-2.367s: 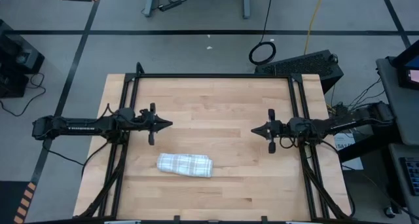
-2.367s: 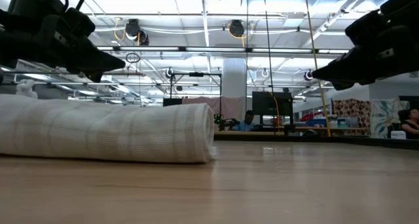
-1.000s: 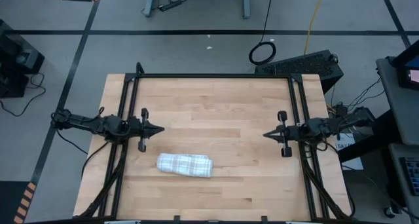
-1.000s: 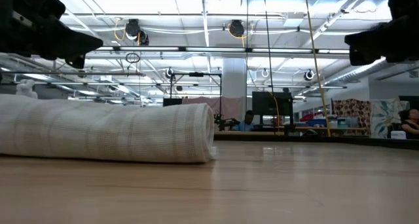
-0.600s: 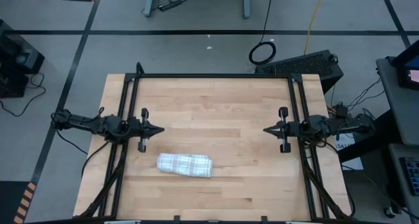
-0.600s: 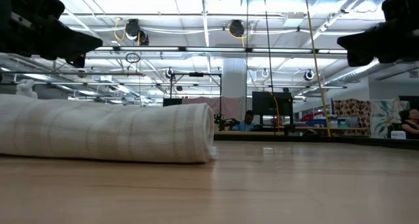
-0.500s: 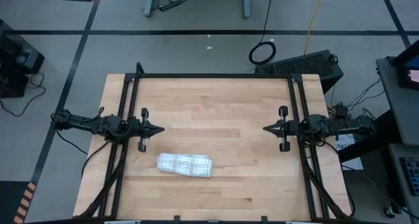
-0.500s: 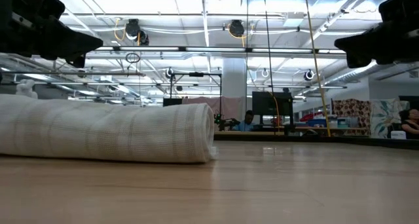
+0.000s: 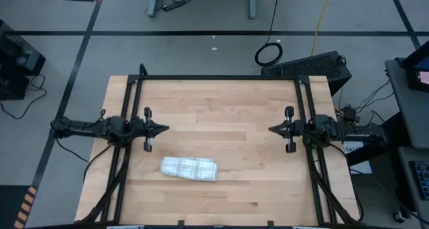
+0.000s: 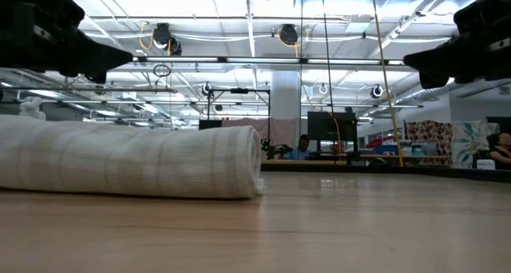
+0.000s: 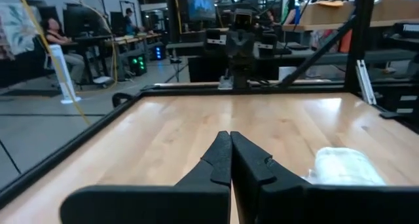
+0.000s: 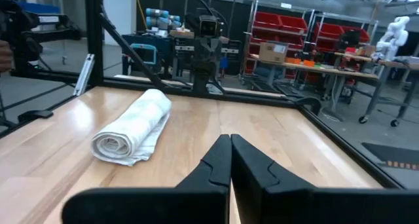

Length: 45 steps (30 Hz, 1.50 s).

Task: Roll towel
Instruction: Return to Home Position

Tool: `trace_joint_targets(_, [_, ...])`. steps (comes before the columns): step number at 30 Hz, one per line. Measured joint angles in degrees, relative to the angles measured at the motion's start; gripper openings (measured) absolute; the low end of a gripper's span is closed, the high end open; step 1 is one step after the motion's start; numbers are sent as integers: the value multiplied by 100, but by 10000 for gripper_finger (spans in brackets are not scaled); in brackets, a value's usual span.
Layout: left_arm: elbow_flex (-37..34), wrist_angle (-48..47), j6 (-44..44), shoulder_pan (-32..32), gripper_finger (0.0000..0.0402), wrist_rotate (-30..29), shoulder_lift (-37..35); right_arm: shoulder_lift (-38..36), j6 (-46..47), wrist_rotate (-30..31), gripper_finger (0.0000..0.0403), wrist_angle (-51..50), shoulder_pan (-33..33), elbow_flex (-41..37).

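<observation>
The towel [image 9: 190, 168] is a white cloth with thin grey check lines, rolled into a short cylinder. It lies on its side on the wooden table [image 9: 221, 102], left of centre and toward the near edge. In the low view the towel [image 10: 128, 161] fills the left foreground. My left gripper [image 9: 167, 128] hovers shut near the left edge, pointing level toward the right and farther back than the towel [image 11: 347, 166]. My right gripper [image 9: 270, 129] hovers shut near the right edge, pointing level toward the left, well clear of the towel [image 12: 134, 124].
Black frame rails [image 9: 218, 78] run along the table's far, left and right sides. Bare wood lies between the two grippers and right of the towel. Workbenches and a seated person [image 10: 302, 149] show in the room beyond the table.
My right gripper has swung a little toward the far edge and now points straight across the table. My left gripper has drawn back slightly toward the left edge. Both stay shut and raised. The towel has not moved.
</observation>
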Motion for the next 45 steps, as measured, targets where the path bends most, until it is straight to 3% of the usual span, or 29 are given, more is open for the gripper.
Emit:
trace_joint_targets(7, [-2,-111,-515,263,0,612,9,55,331,-12,0,2,-237,0])
trace_joint_targets(45, [-9,-91,-381,437,0,552,-275,74,468,-139,0,-68,-258,28])
